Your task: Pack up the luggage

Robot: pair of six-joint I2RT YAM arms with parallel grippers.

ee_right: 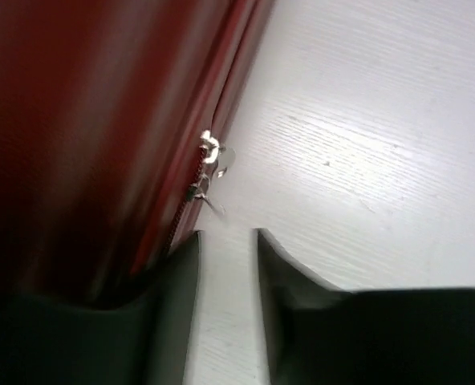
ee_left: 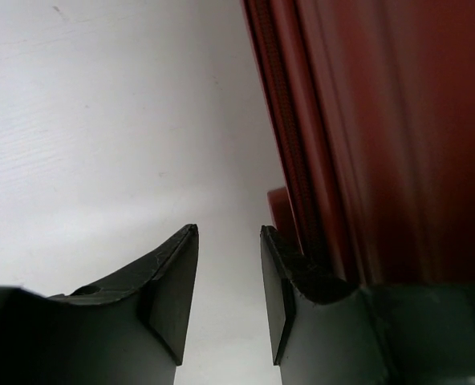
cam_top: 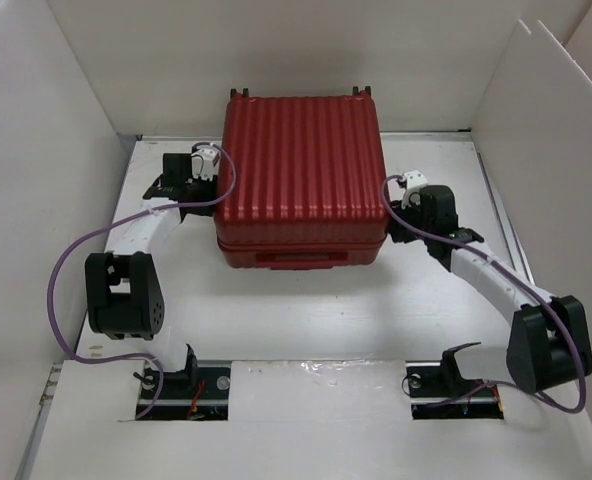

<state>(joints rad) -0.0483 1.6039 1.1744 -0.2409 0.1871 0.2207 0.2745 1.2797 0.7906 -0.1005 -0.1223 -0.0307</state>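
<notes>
Top external view first: the luggage lies flat on the white counter, out toward 12 o'clock from the arm bases. Its lid is down, so nothing of the inside shows. That reads as late in the job: the contents look to be in and the shell is closed. What's left seems to be the zip, and I can't tell how far round it is done up.

The shell is glossy dark red hard plastic, ribbed in straight ridges from 12 to 6 o'clock, with rounded corners. Small black wheels poke out at its 12 o'clock edge.

At the case's 9 o'clock side, the left hand has its dark, wedge-shaped fingers slightly parted and pinches nothing. One finger rests right against the seam, where a fine-toothed red zip track runs along the shell.

Over at 3 o'clock, the right hand is also a little spread and empty. A small shiny metal zip pull dangles from the seam just ahead of it, close but not gripped. The counter beneath shows a faint wood-like grain.
</notes>
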